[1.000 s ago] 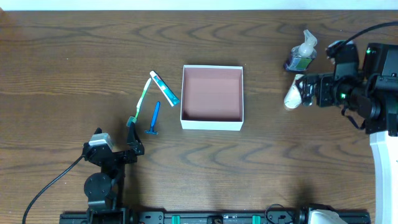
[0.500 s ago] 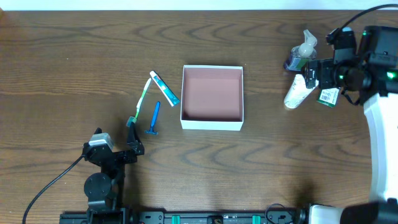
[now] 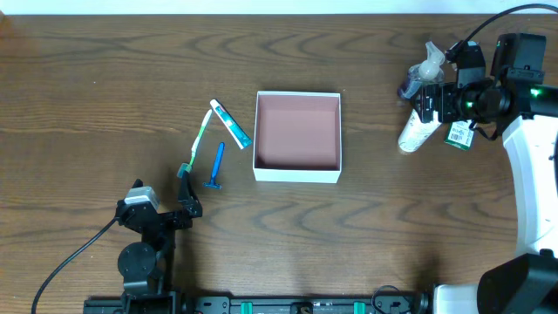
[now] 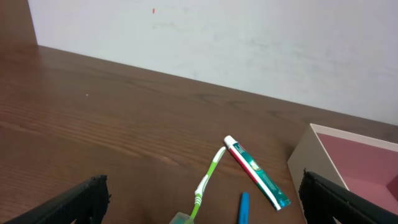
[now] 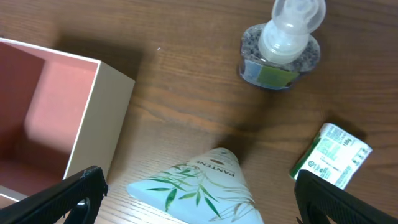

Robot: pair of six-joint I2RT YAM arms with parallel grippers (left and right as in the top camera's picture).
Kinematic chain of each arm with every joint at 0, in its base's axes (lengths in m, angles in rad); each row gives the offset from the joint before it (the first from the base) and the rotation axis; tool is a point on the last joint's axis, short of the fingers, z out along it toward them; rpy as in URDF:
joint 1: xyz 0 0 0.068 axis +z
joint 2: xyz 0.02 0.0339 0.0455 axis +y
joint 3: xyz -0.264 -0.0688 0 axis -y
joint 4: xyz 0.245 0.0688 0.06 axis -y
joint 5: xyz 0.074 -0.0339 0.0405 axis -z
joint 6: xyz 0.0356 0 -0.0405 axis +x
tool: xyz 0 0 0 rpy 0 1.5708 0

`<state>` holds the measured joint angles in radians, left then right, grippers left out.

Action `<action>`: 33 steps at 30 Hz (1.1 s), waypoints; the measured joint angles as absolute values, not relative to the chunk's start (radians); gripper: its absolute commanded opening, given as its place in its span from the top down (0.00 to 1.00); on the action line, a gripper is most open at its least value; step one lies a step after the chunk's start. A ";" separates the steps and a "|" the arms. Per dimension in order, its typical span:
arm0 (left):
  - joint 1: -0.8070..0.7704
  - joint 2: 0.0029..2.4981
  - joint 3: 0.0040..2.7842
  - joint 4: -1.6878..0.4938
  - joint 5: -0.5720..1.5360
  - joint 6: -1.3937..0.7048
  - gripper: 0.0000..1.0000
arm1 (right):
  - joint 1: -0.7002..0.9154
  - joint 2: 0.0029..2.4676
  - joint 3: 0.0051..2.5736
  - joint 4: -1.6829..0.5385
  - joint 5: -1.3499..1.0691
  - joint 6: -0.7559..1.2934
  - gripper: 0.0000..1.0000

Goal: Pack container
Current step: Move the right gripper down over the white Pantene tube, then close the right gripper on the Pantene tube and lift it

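Container (image 3: 296,174) sits lidless at about the centre of the table (image 3: 87,87). Left gripper (image 3: 189,196) stands wide, holding nothing, toward the near-left corner, just short of the toothbrush (image 3: 196,144). Right gripper (image 3: 427,106), jaws wide and empty, hangs over the white tube (image 3: 410,135) by the right edge, beside the pump bottle (image 3: 421,74).

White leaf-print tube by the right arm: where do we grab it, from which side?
I'd take the white tube across its middle, coming straight down with the right claw open. It stands upright on its cap and tapers, so the long edges are probably the narrowest span. Stay clear of the pump bottle standing beyond it and the small carton alongside.
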<state>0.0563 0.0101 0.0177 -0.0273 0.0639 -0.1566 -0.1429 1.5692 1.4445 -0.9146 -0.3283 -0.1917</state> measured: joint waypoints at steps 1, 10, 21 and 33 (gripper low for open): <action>0.056 0.010 0.018 -0.027 0.064 -0.157 0.02 | -0.141 1.569 1.444 -0.916 -0.330 -0.191 0.02; 0.056 0.010 0.018 -0.027 0.064 -0.157 0.02 | -0.133 1.569 1.409 -0.889 -0.310 -0.158 0.01; 0.056 0.010 0.018 -0.027 0.064 -0.157 0.02 | -0.133 1.570 1.332 -0.858 -0.270 -0.131 0.01; 0.056 0.010 0.018 -0.027 0.064 -0.157 0.02 | -0.119 1.589 1.332 -0.809 -0.270 -0.127 0.01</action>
